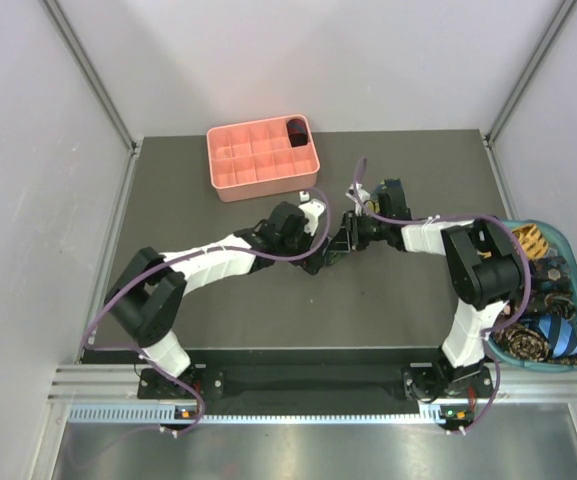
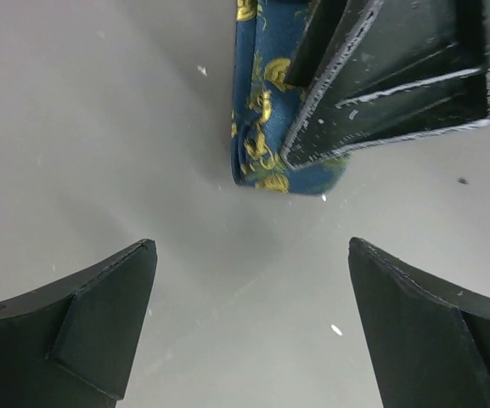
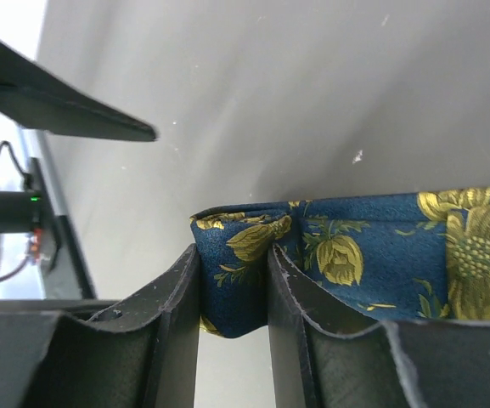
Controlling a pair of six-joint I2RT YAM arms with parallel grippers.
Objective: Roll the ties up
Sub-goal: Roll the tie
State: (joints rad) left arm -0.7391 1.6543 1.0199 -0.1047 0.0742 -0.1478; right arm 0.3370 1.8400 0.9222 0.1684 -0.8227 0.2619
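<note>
A navy tie with yellow flowers (image 3: 355, 246) lies on the grey table in the right wrist view, with one folded end standing up. My right gripper (image 3: 234, 255) is shut on that folded end, the cloth pinched between both fingers. In the left wrist view the same tie (image 2: 266, 127) shows just beyond my left gripper (image 2: 251, 246). The left gripper is wide open over bare table and touches nothing. From above, both grippers meet mid-table, the left gripper (image 1: 313, 262) beside the right gripper (image 1: 343, 240). A dark coiled tie (image 1: 296, 131) sits in a corner cell of the pink tray.
The salmon-pink grid tray (image 1: 230, 180) stands at the back, left of centre. A teal basket (image 1: 568, 362) at the right edge holds several more ties, among them a gold-striped tie (image 1: 530, 240) and a blue-striped tie (image 1: 558, 335). White walls enclose the table.
</note>
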